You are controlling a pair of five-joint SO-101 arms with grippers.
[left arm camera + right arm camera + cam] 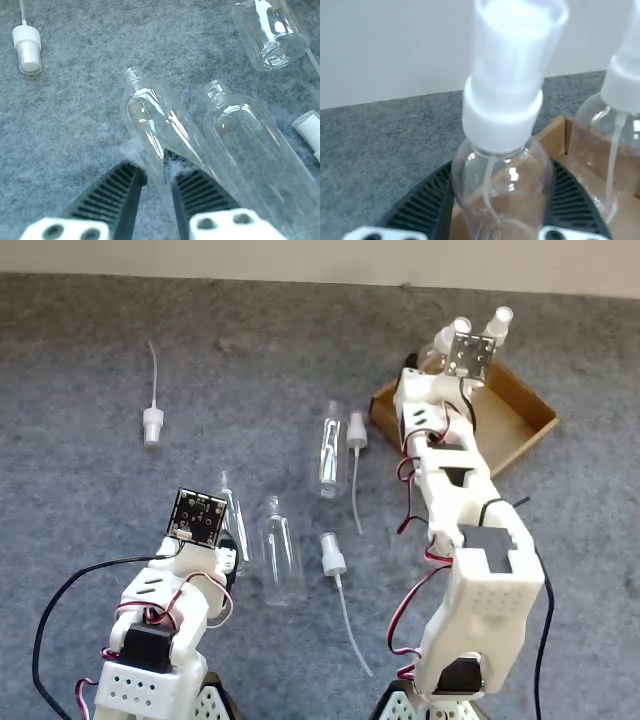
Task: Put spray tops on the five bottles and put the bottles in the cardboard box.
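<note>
My right gripper (437, 362) (502, 200) is shut on a clear bottle (447, 340) (502, 175) with a white spray top, held upright at the far left corner of the cardboard box (522, 410). A second topped bottle (497, 325) (615, 125) stands in the box beside it. Three open bottles lie on the carpet (232, 512) (281, 548) (329, 450). My left gripper (228, 542) (155, 167) hovers at the lower body of the leftmost bottle (150, 120), open by a narrow gap with nothing clearly gripped.
Three loose spray tops with tubes lie on the grey carpet: one far left (152, 425) (27, 45), one beside the far bottle (356, 430), one near the middle bottle (333, 558) (307, 127). Two more bottles (250, 145) (270, 30) lie close to my left gripper.
</note>
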